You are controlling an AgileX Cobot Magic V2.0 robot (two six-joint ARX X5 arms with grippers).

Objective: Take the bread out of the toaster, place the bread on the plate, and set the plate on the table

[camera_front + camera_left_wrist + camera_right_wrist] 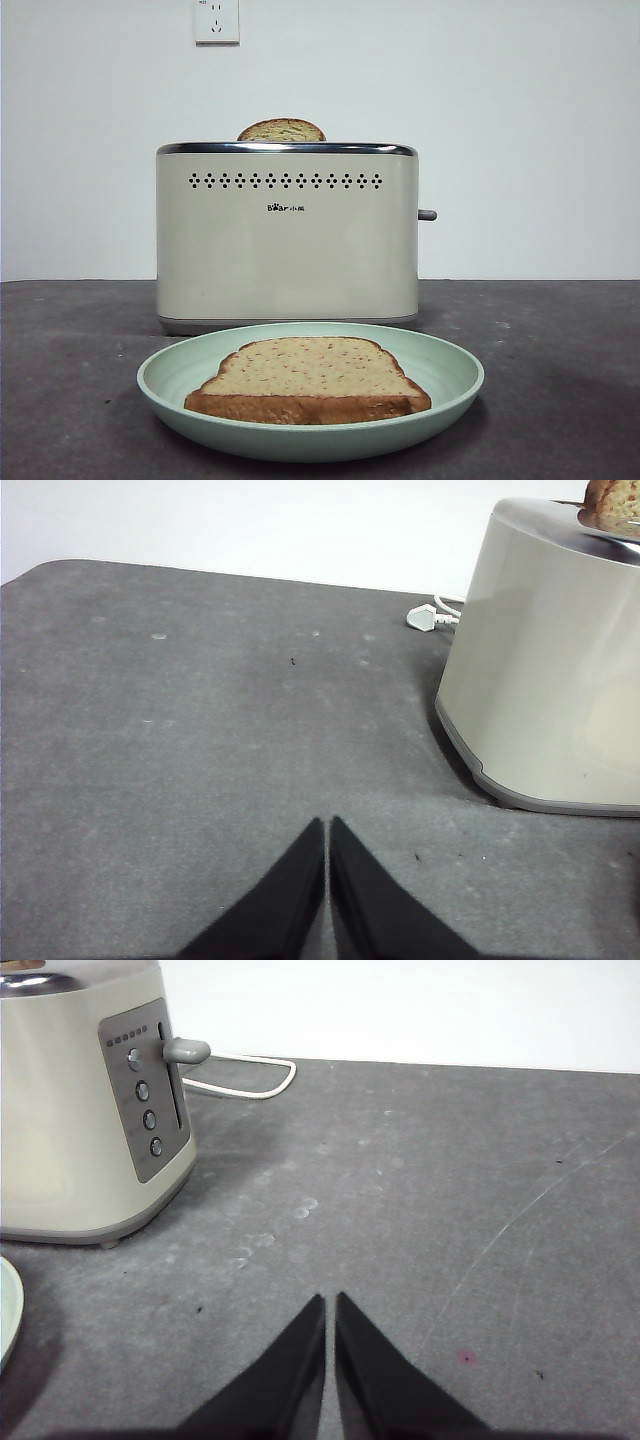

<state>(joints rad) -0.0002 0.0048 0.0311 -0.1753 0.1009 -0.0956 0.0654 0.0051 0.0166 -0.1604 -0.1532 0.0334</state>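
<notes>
Listing what stands before me, from the bread outward.

Bread, in toaster (281, 130): one slice, only its domed brown top showing above the chrome rim, left of the slot's middle in the front view. A corner of it shows in my left wrist view.

Bread, on plate (308, 378): a second slice, flat, crust edge toward the near side, well inside the rim.

Plate (450, 395): pale green, resting on the table just in front of the toaster.

Toaster (287, 240): cream box, upright, grey lever (185, 1051) on its right end, white cord (250, 1085) trailing behind.

Table (560, 350): dark, bare on both sides of the toaster.

Left gripper (327, 825): jaws pressed together, holding nothing, low over the table left of the toaster.

Right gripper (330, 1300): jaws pressed together, empty, low over the table right of the toaster, plate rim at the edge of its view.

Judgement: one slice is served; the slice in the slot is the step in hand, not yet begun. To do it well I would spread one gripper's jaws first, rise above the chrome rim, come straight down over the dome with a jaw on each flat face, close gently so the crumb does not crush, and lift vertically so the slice does not drag on the slot or tip the toaster. The plate already carries a slice, so the second needs laying beside or upon it with care.
</notes>
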